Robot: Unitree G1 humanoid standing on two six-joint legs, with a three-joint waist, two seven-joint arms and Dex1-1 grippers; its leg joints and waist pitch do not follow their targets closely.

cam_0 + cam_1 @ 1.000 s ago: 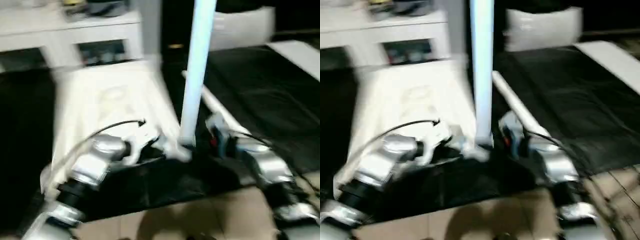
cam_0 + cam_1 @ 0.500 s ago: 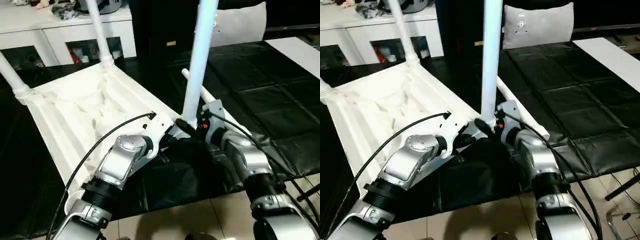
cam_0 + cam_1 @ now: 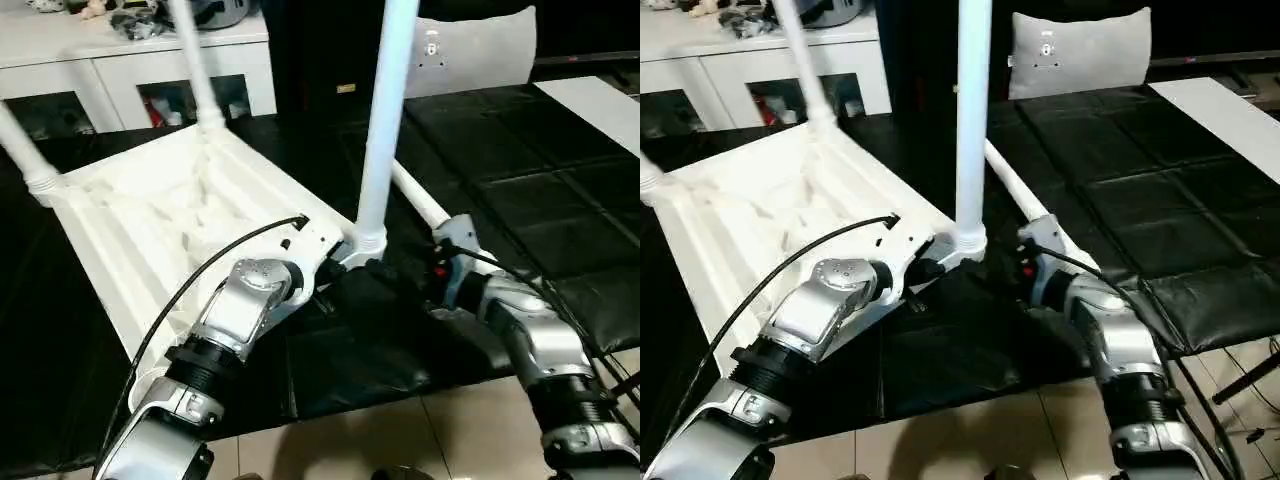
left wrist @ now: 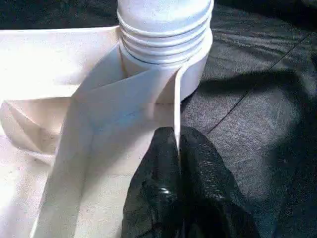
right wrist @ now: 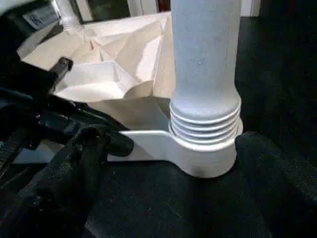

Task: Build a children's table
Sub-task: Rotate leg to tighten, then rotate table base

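The children's table top (image 3: 170,220) lies upside down on the black mat, ribbed underside up. Three white legs stand in its corner sockets: one near me (image 3: 378,130), one at the far corner (image 3: 200,70), one at the left (image 3: 20,150). Another leg (image 3: 420,205) lies on the mat behind the near corner. My left gripper (image 4: 177,136) is shut on the thin rim of the top beside the near socket (image 4: 163,59). My right gripper (image 5: 181,141) is open, its fingers (image 5: 84,163) standing wide on either side of that socket, clear of the leg.
A white cabinet (image 3: 150,50) with glass doors runs along the back. A white cushion (image 3: 470,55) leans at the back right, and a white board (image 3: 600,100) lies at the right edge. The black mat (image 3: 520,180) ends at a tiled floor (image 3: 400,440) in front.
My right gripper has let go of the near leg's base, opened wide and drawn back to the right. The left gripper keeps its pinch on the rim. The camera has shifted.
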